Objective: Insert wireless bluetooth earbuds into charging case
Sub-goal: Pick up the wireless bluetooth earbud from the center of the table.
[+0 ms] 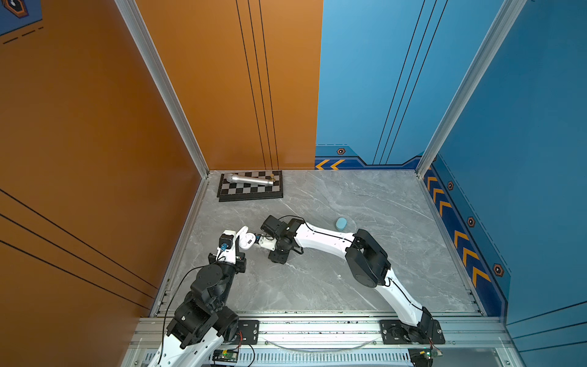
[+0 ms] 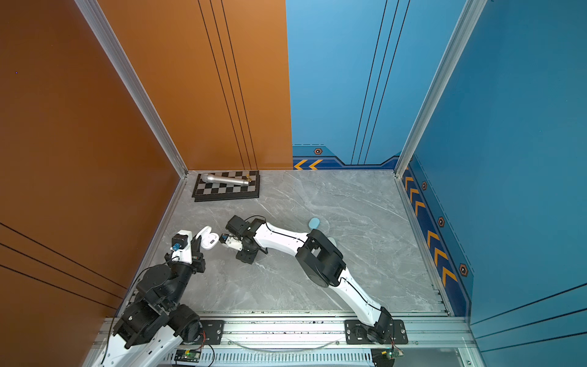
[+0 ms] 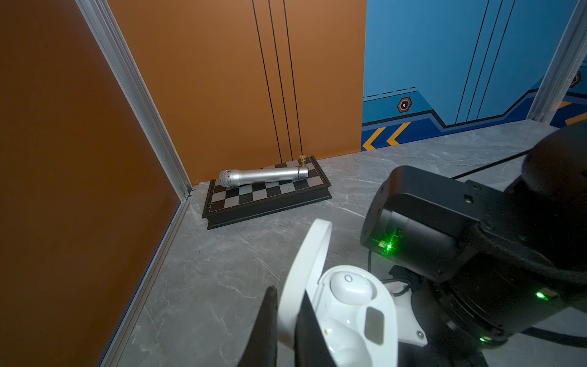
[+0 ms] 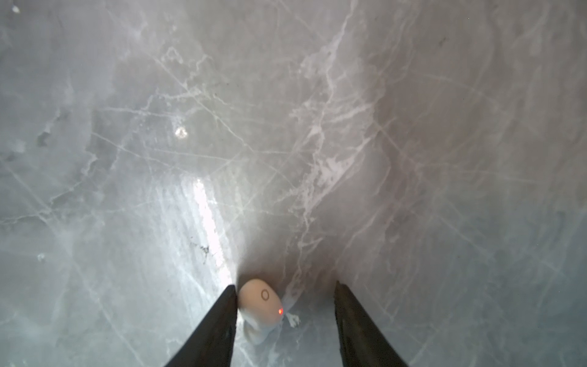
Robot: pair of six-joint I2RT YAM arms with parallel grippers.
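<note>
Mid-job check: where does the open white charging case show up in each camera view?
In both top views: white charging case, lid up, left of centre, between the two arms' tips.
Left wrist view: nearest the lens, its lid clamped in the left gripper.
Right wrist view: not in it; only a white earbud shows.
Shared landmark: the chessboard, missing only from the right wrist view.

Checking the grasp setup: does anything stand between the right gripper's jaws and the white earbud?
Nothing visible does. In the right wrist view the white earbud sits between the open jaws of the right gripper, against one of them. The gap to the other shows only table and a small white speck.
</note>
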